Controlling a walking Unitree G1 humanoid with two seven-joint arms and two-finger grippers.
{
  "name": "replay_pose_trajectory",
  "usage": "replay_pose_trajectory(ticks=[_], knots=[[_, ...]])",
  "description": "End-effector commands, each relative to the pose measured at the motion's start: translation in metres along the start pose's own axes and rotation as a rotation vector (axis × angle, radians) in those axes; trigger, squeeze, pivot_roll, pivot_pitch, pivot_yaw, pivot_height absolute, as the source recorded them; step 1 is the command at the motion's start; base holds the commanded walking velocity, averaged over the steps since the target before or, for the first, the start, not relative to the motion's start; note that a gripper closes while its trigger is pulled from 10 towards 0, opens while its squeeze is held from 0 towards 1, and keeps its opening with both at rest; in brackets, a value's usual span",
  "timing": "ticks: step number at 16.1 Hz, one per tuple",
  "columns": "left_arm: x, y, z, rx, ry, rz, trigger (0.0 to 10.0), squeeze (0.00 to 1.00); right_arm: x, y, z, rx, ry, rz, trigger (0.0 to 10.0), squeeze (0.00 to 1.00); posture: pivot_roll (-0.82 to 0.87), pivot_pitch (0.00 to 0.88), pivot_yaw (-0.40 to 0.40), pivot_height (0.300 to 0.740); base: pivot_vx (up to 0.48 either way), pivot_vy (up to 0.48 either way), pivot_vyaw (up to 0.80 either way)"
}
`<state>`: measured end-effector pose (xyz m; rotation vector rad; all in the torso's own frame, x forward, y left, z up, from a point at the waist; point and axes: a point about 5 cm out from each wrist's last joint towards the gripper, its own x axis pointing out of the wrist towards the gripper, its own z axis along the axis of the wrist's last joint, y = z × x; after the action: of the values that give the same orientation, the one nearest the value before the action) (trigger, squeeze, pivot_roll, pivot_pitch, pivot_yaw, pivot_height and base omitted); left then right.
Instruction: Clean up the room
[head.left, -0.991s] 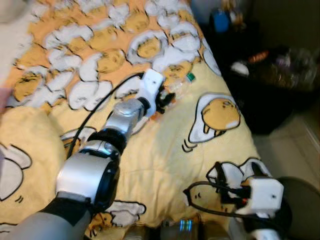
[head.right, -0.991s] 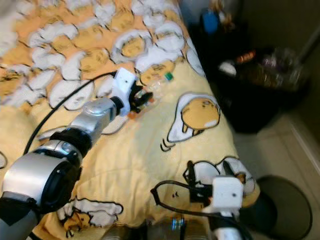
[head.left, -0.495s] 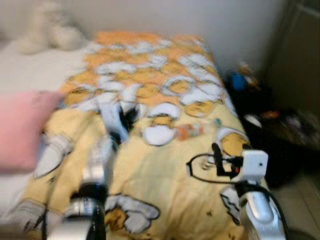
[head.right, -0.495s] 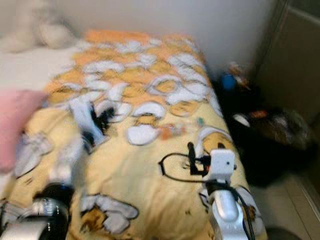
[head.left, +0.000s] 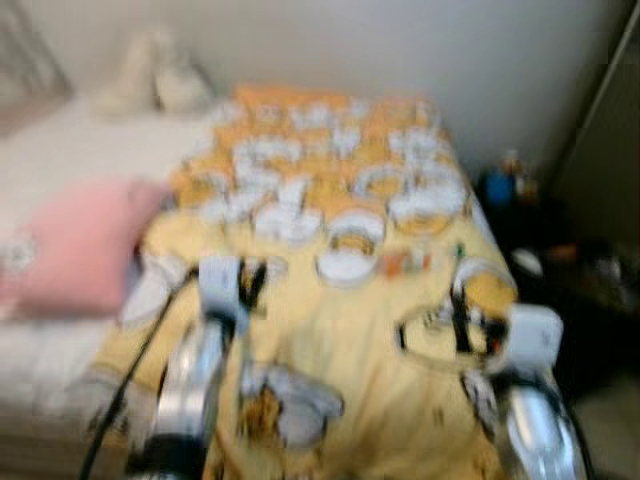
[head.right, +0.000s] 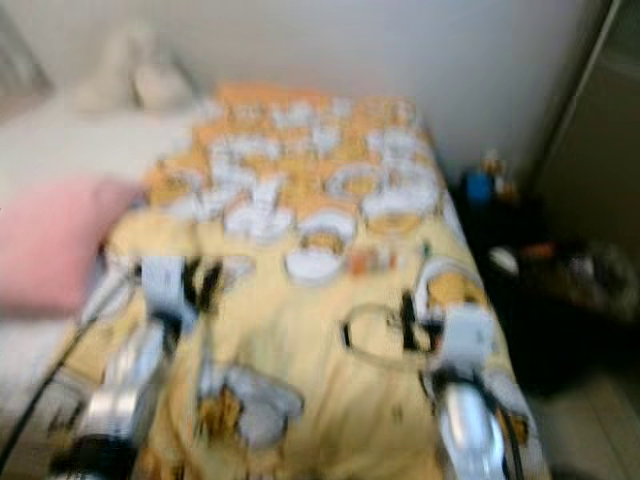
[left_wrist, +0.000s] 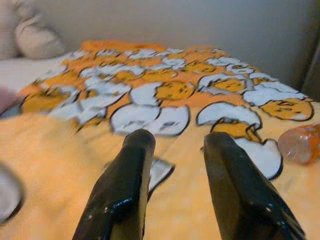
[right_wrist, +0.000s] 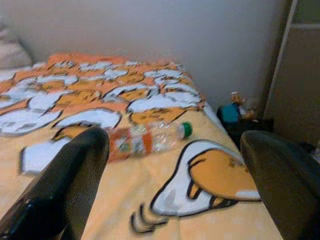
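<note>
A clear plastic bottle (right_wrist: 146, 138) with an orange label and a green cap lies on its side on the yellow cartoon-print blanket (right_wrist: 210, 220), seen as a blur (head.left: 405, 262) in the eye views and as an orange end (left_wrist: 302, 142) in the left wrist view. My left gripper (left_wrist: 177, 150) is open, held low over the blanket with the bottle off to its right. My right gripper (right_wrist: 175, 145) is open wide, its fingers framing the bottle from a short way back. Both arms reach over the near half of the bed, left (head.left: 215, 290) and right (head.left: 520, 335).
A pink pillow (head.left: 85, 245) lies at the left of the bed, a pale cushion (head.left: 160, 85) at its head. Dark clutter with a blue item (right_wrist: 231, 112) sits on the floor at the bed's right, beside a cabinet (right_wrist: 300, 75). The eye views are blurred.
The camera has tilted up and drawn back, so the whole bed shows. My left gripper has come away from the bottle, which lies free. The right arm has risen over the bed.
</note>
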<state>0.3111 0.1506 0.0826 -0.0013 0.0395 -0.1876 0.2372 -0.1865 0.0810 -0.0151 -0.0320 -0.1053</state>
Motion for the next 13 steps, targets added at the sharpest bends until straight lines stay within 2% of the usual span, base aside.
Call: replay_pose_trajectory(ticks=[1,4,6,9,11,12,13], knots=[[0.005,-0.010,0.006,0.014,-0.013,-0.025,10.0,1.00,0.001,0.004,0.001,0.000,-0.009,0.009,10.0,1.00,0.06,0.000,0.057,0.740,0.000,0.000,0.00],[0.004,-0.021,0.008,-0.005,0.004,-0.028,10.0,1.00,0.000,0.008,-0.001,-0.005,-0.007,0.049,10.0,1.00,0.06,0.000,0.048,0.740,0.000,0.000,0.00],[-0.003,-0.018,0.004,-0.009,0.018,-0.017,10.0,1.00,-0.003,0.006,-0.005,-0.010,0.009,0.047,10.0,1.00,0.06,0.000,0.049,0.740,0.000,0.000,0.00],[-0.031,0.000,-0.001,0.016,0.019,0.024,10.0,1.00,-0.018,-0.002,-0.017,-0.023,0.057,0.042,10.0,1.00,0.06,0.000,0.045,0.740,0.000,0.000,0.00],[-0.036,0.003,-0.003,0.007,0.036,0.059,10.0,1.00,-0.020,-0.006,-0.021,-0.026,0.069,0.035,10.0,1.00,0.06,0.000,0.044,0.740,0.000,0.000,0.00],[-0.063,0.012,-0.022,-0.005,0.126,0.086,10.0,1.00,-0.026,-0.010,-0.022,-0.038,0.076,0.071,10.0,1.00,0.05,0.000,0.045,0.740,0.000,0.000,0.00],[-0.070,0.015,-0.027,-0.005,0.153,0.093,10.0,1.00,-0.028,-0.011,-0.022,-0.043,0.075,0.085,10.0,1.00,0.05,0.000,0.045,0.740,0.000,0.000,0.00]])
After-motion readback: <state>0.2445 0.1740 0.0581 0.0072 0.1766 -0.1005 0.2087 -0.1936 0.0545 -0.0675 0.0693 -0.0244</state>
